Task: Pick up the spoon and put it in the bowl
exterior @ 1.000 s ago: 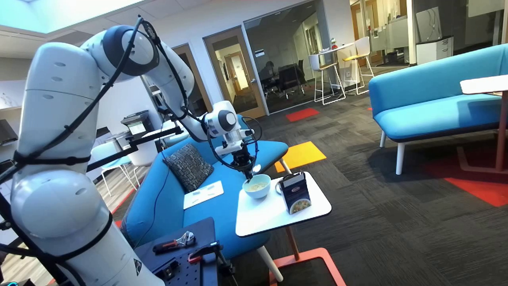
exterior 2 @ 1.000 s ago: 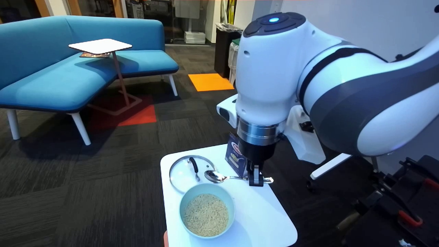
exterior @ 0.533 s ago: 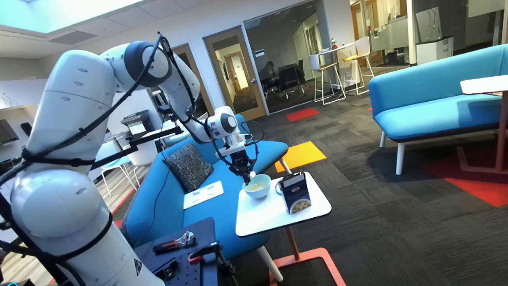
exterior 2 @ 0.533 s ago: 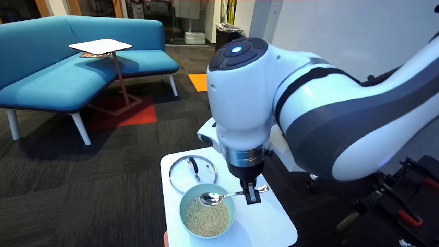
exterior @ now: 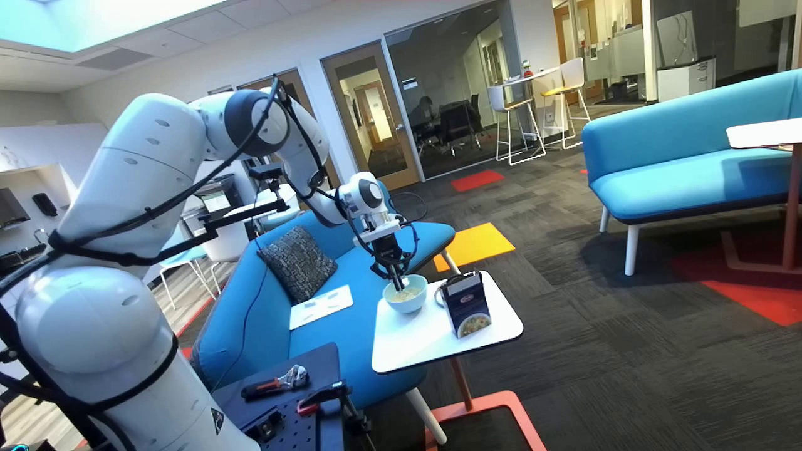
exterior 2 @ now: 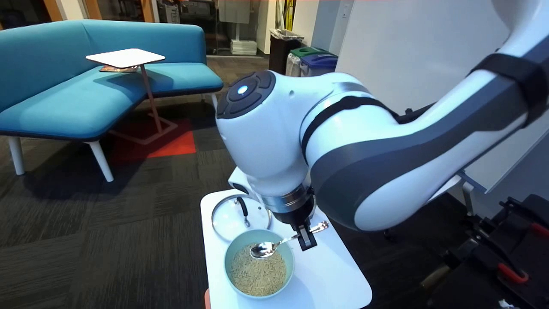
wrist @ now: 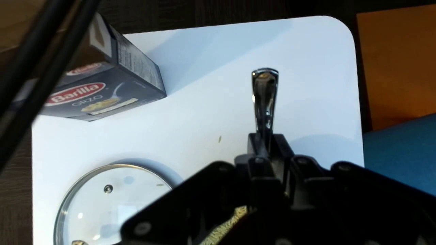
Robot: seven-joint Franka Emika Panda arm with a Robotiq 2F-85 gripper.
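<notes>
The gripper (exterior 2: pixel 307 242) is clamped on the spoon (exterior 2: pixel 270 248), whose long axis, in an exterior view, points toward the left edge of the worktop (exterior 2: pixel 330 274), with its head over the bowl (exterior 2: pixel 238 243), so lowering seems next.

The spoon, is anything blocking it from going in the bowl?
Nothing visible is in the way. The end effector holds the spoon, whose head is over the open bowl in an exterior view. The glass lid lies beside the bowl, not on it.
</notes>
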